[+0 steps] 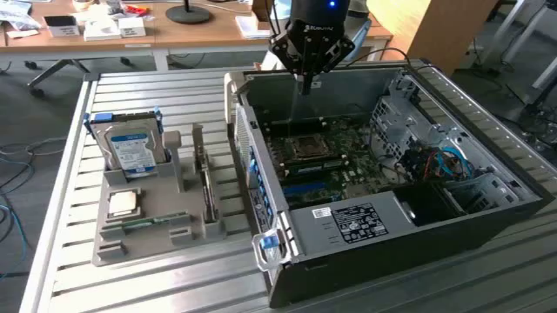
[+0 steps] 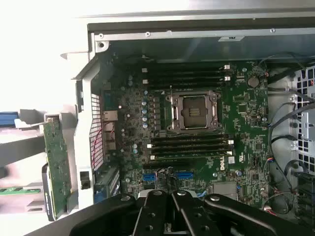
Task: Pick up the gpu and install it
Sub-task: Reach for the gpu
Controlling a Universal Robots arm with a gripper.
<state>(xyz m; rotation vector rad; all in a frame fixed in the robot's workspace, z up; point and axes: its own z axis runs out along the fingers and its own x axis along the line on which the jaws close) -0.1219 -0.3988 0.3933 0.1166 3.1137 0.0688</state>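
The gpu (image 1: 206,192) is a thin green card standing on edge in a grey holder (image 1: 161,238), at the exterior view's left of the open computer case (image 1: 366,261). In the wrist view the gpu (image 2: 56,164) shows as a green board just outside the case wall. My gripper (image 1: 304,86) hangs over the far part of the open case, above the motherboard (image 1: 335,163), well away from the card. Its black fingers (image 2: 183,209) are pressed together with nothing between them, so the gripper (image 2: 171,194) is shut and empty.
The holder also carries a silver hard drive with a blue-white label (image 1: 130,151), a square processor chip (image 1: 122,203) and a narrow green memory stick (image 1: 143,223). Inside the case are an empty processor socket (image 2: 193,110), drive cages and cables (image 1: 439,163). Everything stands on a slatted metal table (image 1: 156,287).
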